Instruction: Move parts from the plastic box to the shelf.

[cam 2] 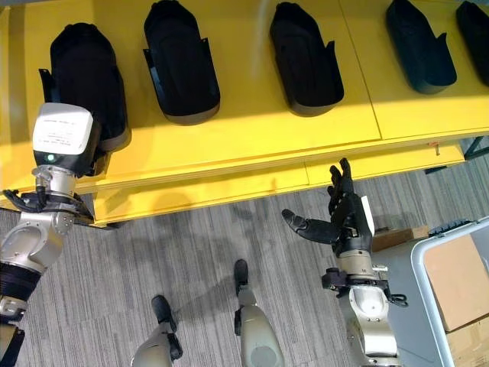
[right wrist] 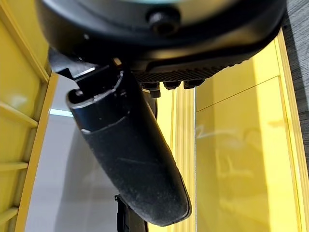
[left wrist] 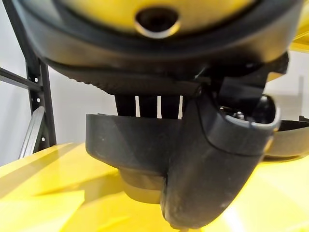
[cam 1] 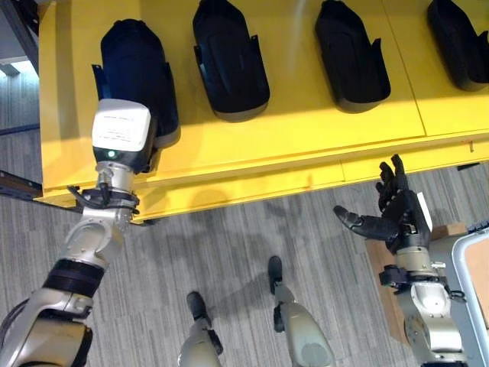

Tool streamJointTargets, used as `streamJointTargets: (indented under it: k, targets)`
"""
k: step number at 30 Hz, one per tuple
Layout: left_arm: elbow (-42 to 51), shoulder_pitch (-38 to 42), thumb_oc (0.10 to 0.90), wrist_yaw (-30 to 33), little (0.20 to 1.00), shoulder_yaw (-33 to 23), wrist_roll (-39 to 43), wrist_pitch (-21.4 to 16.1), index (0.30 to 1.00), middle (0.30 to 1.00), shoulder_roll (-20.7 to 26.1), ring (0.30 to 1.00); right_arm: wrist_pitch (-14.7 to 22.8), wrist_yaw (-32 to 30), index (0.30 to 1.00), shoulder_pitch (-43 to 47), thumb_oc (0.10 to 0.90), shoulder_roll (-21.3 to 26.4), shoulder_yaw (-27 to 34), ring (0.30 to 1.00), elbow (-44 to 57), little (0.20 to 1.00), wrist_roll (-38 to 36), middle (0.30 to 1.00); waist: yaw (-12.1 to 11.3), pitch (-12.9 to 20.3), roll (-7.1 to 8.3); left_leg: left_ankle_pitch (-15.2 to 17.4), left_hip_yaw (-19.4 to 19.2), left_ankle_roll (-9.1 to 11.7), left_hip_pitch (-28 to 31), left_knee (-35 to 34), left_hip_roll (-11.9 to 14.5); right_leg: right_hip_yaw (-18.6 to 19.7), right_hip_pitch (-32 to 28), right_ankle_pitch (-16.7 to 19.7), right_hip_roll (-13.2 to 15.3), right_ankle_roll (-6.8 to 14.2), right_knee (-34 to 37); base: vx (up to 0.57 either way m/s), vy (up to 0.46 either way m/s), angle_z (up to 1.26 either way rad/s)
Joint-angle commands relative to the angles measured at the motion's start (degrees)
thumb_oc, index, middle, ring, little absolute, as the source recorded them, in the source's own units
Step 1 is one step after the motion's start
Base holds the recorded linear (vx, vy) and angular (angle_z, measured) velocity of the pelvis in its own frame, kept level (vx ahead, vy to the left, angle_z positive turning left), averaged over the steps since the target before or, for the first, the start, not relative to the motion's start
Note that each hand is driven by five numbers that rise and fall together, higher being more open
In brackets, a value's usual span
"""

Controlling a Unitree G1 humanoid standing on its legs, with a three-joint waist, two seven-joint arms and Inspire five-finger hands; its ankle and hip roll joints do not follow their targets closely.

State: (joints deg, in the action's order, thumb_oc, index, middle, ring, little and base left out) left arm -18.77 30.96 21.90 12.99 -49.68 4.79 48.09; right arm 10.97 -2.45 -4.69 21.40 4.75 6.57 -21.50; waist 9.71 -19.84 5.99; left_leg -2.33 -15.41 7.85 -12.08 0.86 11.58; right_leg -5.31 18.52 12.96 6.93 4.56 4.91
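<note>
Black part (cam 1: pixel 137 73) upper left on shelf (cam 1: pixel 306 134); left hand (left wrist: pixel 203 159) grasps it. Right hand (cam 1: pixel 393 214) lower right, fingers released.

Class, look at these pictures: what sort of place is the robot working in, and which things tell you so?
Probably a factory or warehouse floor: a yellow metal shelf carries a row of identical black moulded plastic parts, and grey carpet-tiled flooring lies below it.
</note>
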Motion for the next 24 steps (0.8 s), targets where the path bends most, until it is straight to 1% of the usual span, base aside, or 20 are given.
streamJointTargets:
  k: [1, 3, 5, 24]
  targets:
    - [-7.8, 0.6, 0.400, -1.9, 0.300, -4.1, 2.5, 4.6, 0.300, 0.300, 3.0, 0.300, 4.7, 0.0, 1.000, 1.6, 0.900, 2.8, 4.5, 1.000, 8.5, 1.000, -2.1, 1.000, 0.9, 1.6, 1.67, 2.6, 2.1, -1.7, -4.7, 6.0, 2.5, -1.6, -5.5, -11.4, 4.7, 4.1, -5.0, 0.00, -0.004, -0.04]
    - [-10.7, 1.3, 0.400, -1.6, 0.300, -4.1, 3.7, 5.2, 0.300, 0.300, 4.0, 0.300, 4.7, 0.2, 1.000, 1.8, 0.900, 3.3, 4.0, 1.000, 8.8, 1.000, -2.4, 1.000, 0.7, 1.6, 1.83, 2.6, 2.2, -1.6, -4.9, 6.1, 2.6, -1.7, -5.5, -11.3, 4.6, 4.1, -5.0, 0.01, -0.007, -0.04]
    - [-11.1, 1.7, 0.400, -1.6, 0.300, -4.2, 4.2, 5.3, 0.300, 0.300, 4.4, 0.300, 4.8, 0.3, 1.000, 1.8, 0.900, 3.5, 4.0, 1.000, 9.2, 1.000, -2.4, 1.000, 0.6, 1.5, 1.87, 2.6, 2.3, -1.6, -5.0, 6.1, 2.6, -1.8, -5.5, -11.3, 4.6, 4.1, -5.0, 0.00, 0.000, 0.00]
    - [-11.4, -0.9, 0.400, -2.6, 0.300, -6.3, 4.4, 5.2, 0.300, 0.300, 8.5, 0.300, 4.4, 1.2, 1.000, 1.6, 0.900, 4.7, 4.7, 1.000, 10.2, 1.000, -2.6, 1.000, -0.4, 2.0, 2.03, 3.0, 3.0, -1.8, -5.8, 6.8, 2.5, -2.2, -5.9, -11.3, 4.8, 4.1, -4.8, 0.00, 0.000, 0.00]
